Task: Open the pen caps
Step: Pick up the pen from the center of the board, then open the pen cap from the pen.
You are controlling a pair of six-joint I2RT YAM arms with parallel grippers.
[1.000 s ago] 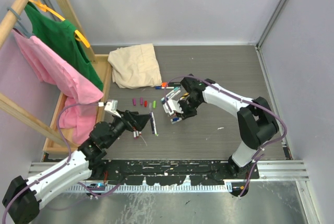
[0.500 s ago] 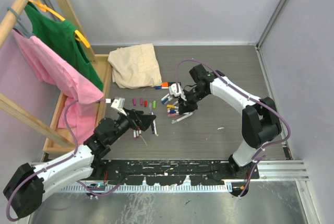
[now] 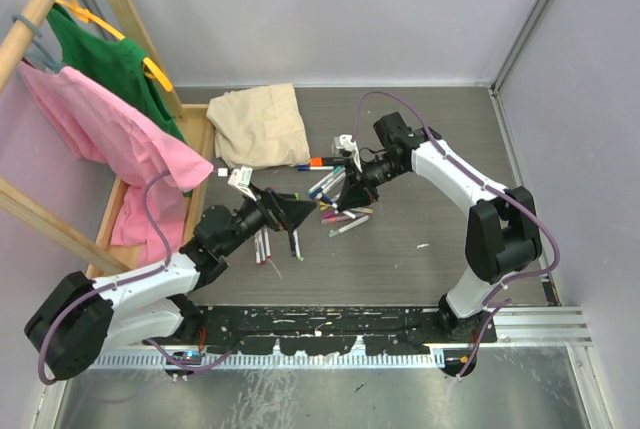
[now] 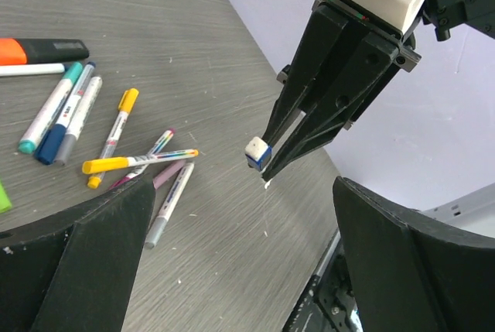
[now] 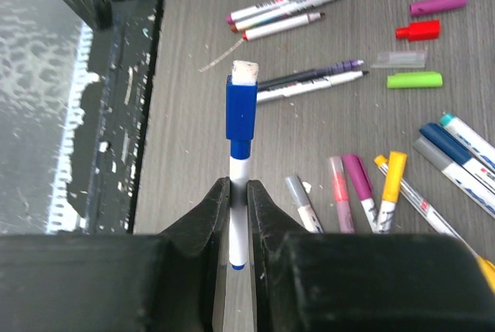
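Right gripper [image 5: 238,193] clamps a pen [image 5: 239,168] by its barrel, blue cap [image 5: 241,107] above the bench [image 5: 186,123], facing the wide-open left gripper [image 4: 244,254]. Risk: off-centre closure may drag the barrel loose.

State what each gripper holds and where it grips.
Right gripper pinches the blue-capped pen by its white barrel. Left gripper is open, holding nothing.

The top camera looks down over the whole worktop [image 3: 430,149]; both wrist cameras, close and low, share the scattered pens [image 4: 49,111].
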